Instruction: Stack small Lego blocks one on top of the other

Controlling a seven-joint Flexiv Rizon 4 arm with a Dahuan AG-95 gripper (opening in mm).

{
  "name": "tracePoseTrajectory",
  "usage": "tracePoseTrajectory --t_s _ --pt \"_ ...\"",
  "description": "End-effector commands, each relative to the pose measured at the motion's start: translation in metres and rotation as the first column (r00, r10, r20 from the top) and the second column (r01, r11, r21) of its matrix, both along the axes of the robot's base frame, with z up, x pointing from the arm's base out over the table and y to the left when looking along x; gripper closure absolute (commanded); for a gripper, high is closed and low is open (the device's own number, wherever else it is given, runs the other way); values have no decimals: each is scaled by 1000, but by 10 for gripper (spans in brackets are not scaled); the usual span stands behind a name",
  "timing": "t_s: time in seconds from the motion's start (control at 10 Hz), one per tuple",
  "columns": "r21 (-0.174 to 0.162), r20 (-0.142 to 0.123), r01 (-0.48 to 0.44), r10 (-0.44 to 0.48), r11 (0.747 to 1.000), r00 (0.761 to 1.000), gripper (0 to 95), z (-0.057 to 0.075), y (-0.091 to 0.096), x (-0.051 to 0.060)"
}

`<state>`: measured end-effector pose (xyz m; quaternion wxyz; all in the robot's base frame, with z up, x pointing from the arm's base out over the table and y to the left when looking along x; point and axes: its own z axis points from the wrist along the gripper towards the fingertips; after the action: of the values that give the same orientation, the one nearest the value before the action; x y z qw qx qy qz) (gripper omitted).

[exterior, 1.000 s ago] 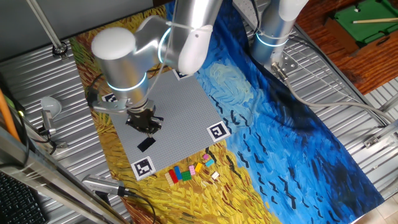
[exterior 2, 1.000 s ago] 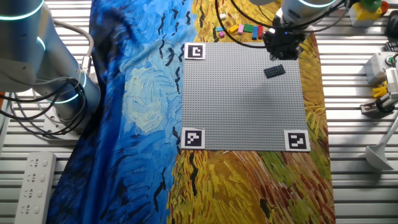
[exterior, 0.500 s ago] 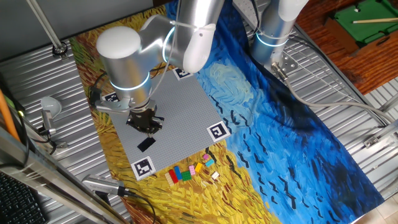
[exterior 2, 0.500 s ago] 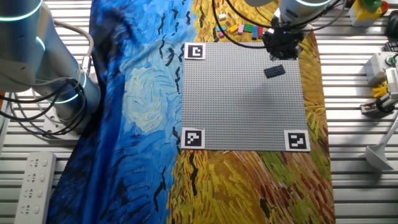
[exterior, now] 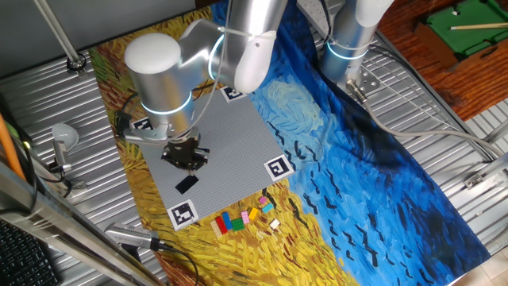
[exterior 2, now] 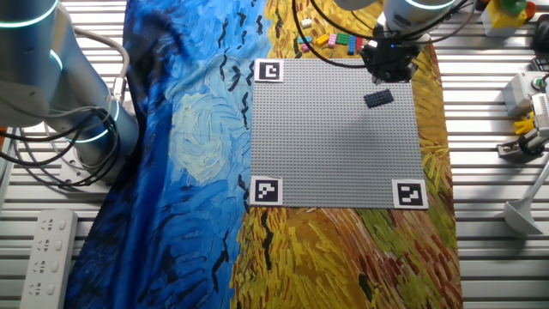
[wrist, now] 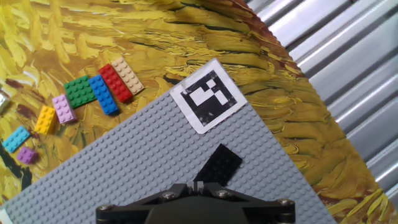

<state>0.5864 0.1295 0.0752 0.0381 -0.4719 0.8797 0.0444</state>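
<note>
A flat black brick (exterior: 186, 183) lies on the grey baseplate (exterior: 230, 135), near the marker at its corner. My gripper (exterior: 184, 159) hangs just above and beside it, fingers together and empty. In the hand view the black brick (wrist: 216, 167) sits right ahead of my shut gripper (wrist: 204, 185). Loose bricks lie in a row on the cloth off the plate: tan (wrist: 127, 75), red (wrist: 116, 82), blue (wrist: 103, 94), green (wrist: 79, 91), pink (wrist: 63, 107) and yellow (wrist: 45, 119). The other fixed view shows the gripper (exterior 2: 390, 64) between that row (exterior 2: 334, 40) and the black brick (exterior 2: 377, 99).
The baseplate (exterior 2: 334, 129) carries black-and-white square markers at its corners (exterior 2: 410, 194). A painted blue and yellow cloth (exterior 2: 189, 129) covers the table. A second arm's base (exterior: 349, 40) stands at the back. Ribbed metal shows past the cloth edge (wrist: 348, 74).
The arm's elbow shifted slightly to the right. The gripper stays over the black brick, and the bricks have not moved.
</note>
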Motion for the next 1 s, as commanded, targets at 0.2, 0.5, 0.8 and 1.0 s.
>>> tracePoseTrajectory --t_s 0.2,0.5,0.8,1.0 --pt "-1 15 -16 16 1000 1000 950 -1 2 12" --pt "-6 30 -32 32 999 999 950 -11 5 23" --pt "-4 58 -39 40 999 998 950 -31 5 24" --pt "-5 67 -51 51 999 996 950 -39 5 24"
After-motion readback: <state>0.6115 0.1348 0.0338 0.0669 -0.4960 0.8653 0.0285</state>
